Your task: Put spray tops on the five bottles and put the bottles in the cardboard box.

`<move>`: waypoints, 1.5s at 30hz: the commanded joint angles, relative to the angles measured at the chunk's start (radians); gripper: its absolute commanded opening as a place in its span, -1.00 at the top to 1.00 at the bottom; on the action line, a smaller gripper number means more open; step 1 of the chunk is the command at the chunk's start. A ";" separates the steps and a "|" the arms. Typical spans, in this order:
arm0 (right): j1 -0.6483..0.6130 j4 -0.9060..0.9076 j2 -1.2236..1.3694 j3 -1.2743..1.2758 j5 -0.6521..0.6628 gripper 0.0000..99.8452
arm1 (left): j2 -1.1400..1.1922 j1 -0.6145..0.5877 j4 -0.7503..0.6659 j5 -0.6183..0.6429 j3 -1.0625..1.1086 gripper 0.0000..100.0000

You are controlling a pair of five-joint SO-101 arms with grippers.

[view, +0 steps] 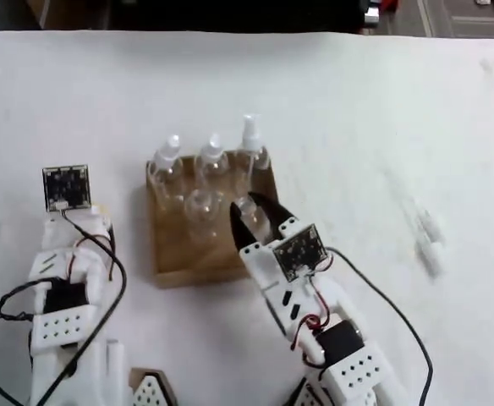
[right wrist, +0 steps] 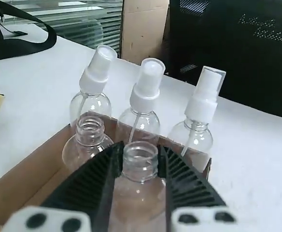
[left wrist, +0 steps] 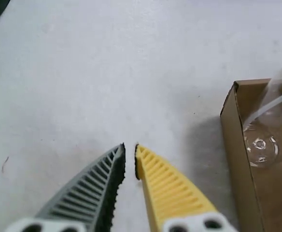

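Observation:
A cardboard box (view: 179, 258) stands mid-table. At its far side are three clear bottles with white spray tops (view: 211, 156), seen closer in the right wrist view (right wrist: 146, 87). In front of them stand two bottles without tops: one (right wrist: 89, 133) stands free, and my right gripper (right wrist: 140, 159) is shut on the neck of the other bottle (right wrist: 140, 153), inside the box (right wrist: 32, 169). From above, the black right gripper (view: 255, 216) is at the box's right side. My left gripper (left wrist: 130, 152) is shut and holds nothing, low over bare table left of the box (left wrist: 237, 145).
Two loose white spray tops (view: 429, 233) with their tubes lie on the table, well right of the box. The white tabletop is open around the box. The left arm's body (view: 65, 288) sits at the front left. Dark furniture lines the far edge.

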 commanded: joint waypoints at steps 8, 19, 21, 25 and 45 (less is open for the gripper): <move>0.002 0.024 -0.015 0.006 -0.002 0.76 | -0.013 0.012 -0.032 -0.011 -0.003 0.92; 0.007 0.024 -0.024 0.006 -0.002 0.76 | -0.013 0.012 -0.032 -0.011 -0.003 0.92; 0.007 0.022 -0.025 0.006 -0.002 0.76 | -0.013 0.012 -0.032 -0.011 -0.003 0.92; 0.008 0.016 -0.027 -0.002 -0.002 0.76 | -0.013 0.012 -0.032 -0.011 -0.003 0.92; 0.137 0.283 -0.312 -0.126 -0.003 0.76 | -0.013 0.012 -0.032 -0.012 -0.003 0.92</move>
